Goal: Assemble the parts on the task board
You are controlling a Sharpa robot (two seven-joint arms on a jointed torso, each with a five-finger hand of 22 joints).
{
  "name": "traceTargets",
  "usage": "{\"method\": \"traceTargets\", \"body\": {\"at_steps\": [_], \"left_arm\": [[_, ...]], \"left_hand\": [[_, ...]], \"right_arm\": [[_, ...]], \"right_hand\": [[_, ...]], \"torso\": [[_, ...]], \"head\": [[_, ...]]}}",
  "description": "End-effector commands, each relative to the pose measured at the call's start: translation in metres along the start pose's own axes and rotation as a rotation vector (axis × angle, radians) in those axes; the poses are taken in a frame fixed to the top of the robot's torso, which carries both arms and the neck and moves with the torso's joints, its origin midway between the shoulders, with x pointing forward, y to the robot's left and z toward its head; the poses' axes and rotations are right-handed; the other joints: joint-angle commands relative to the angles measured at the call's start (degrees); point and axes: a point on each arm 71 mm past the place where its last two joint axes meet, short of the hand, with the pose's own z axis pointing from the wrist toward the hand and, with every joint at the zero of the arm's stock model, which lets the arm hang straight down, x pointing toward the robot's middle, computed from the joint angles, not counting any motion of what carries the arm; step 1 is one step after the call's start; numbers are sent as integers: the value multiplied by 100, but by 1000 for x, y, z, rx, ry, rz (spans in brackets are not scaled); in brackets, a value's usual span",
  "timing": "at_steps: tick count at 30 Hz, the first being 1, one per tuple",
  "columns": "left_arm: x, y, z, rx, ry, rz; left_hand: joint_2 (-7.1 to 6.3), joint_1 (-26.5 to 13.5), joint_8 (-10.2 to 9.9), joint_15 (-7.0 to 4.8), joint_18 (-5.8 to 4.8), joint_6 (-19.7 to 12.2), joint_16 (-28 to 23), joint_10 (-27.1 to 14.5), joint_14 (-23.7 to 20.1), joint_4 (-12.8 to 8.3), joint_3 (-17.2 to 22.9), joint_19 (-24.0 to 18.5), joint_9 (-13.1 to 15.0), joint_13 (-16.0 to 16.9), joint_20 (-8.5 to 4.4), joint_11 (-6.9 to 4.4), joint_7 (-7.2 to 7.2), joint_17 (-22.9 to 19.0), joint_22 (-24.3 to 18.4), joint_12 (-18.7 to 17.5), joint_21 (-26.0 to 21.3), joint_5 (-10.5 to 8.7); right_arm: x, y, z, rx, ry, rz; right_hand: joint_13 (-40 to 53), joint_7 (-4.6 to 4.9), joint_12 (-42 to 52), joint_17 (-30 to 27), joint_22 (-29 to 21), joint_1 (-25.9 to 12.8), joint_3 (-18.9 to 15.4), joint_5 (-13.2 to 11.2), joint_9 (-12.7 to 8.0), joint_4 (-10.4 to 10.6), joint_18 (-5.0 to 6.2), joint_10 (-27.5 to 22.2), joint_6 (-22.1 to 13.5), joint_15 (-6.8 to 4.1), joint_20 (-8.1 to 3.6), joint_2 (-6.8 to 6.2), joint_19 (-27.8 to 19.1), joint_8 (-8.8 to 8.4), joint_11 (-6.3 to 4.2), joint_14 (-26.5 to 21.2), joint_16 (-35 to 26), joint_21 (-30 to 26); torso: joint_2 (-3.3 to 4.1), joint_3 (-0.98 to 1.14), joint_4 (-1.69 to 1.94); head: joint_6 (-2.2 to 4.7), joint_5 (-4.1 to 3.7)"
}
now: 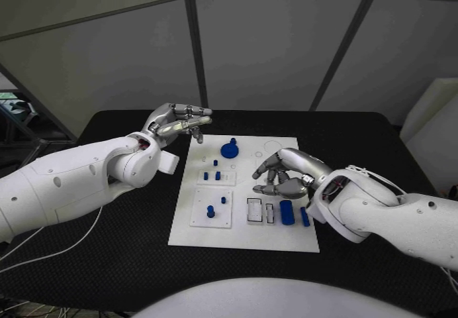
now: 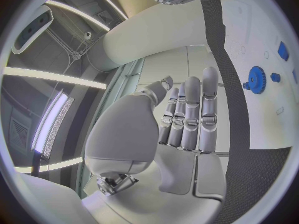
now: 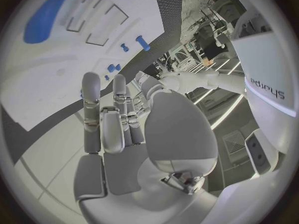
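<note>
The white task board (image 1: 243, 228) lies mid-table. On it stand a round blue gear-like part (image 1: 230, 150) (image 2: 256, 77), several small blue pegs (image 1: 218, 175) (image 3: 143, 43) and a peg on the near-left block (image 1: 210, 211). A long blue cylinder (image 1: 286, 212) (image 3: 47, 15) and a thin blue bar (image 1: 304, 216) lie at the near right, beside two bare rectangular slots (image 1: 254, 209). My left hand (image 1: 179, 121) (image 2: 187, 117) hovers above the board's far-left corner and holds nothing, its fingers straight. My right hand (image 1: 283, 175) (image 3: 112, 119) hangs over the board's right middle and holds nothing.
The black table (image 1: 114, 258) surrounds the board on all sides. A white raised block (image 1: 216, 177) and a second one (image 1: 212, 208) sit on the board's left half. A small ring outline (image 1: 257, 152) marks the far right of the board.
</note>
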Motion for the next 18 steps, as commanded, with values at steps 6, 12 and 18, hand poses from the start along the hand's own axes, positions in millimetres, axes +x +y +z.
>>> {"method": "traceTargets", "body": {"at_steps": [6, 12, 18], "left_arm": [[0, 1, 1, -3, 1, -13], [0, 4, 0, -9, -3, -15], [1, 5, 1, -9, -1, -17]], "left_hand": [[57, 1, 26, 9, 32, -40, 20, -55, -45, 0, -40, -44, 6, -4, 7, 11, -2, -15, -12, 26, -39, -28], [57, 1, 26, 9, 32, -40, 20, -56, -45, 0, -40, -44, 6, -4, 7, 11, -2, -15, -12, 26, -39, -28], [57, 1, 26, 9, 32, -40, 20, -56, -45, 0, -40, -44, 6, -4, 7, 11, -2, -15, -12, 26, -39, -28]], "right_arm": [[-19, -44, -30, 253, 5, 114], [-17, -58, -48, 377, 14, 30], [3, -62, -59, 480, 58, -4]], "right_hand": [[5900, -132, 4794, 1109, 1023, -275, -970, 1025, 250, 431, -242, 733, -34, -129, -129, 184, 544, 613, -89, 474, 711, 620], [6369, -115, 5061, 1244, 1146, -199, -1294, 955, 363, 494, -248, 866, -202, -99, -128, 222, 592, 832, -98, 493, 785, 689], [6352, -94, 5027, 1259, 1146, -259, -1659, 900, 417, 669, -246, 815, -398, -74, -112, 130, 583, 941, -76, 491, 793, 678]], "torso": [[-83, -40, -89], [-122, -44, -128], [-142, -65, -149]], "head": [[42, -440], [-1, -556], [-46, -564]]}}
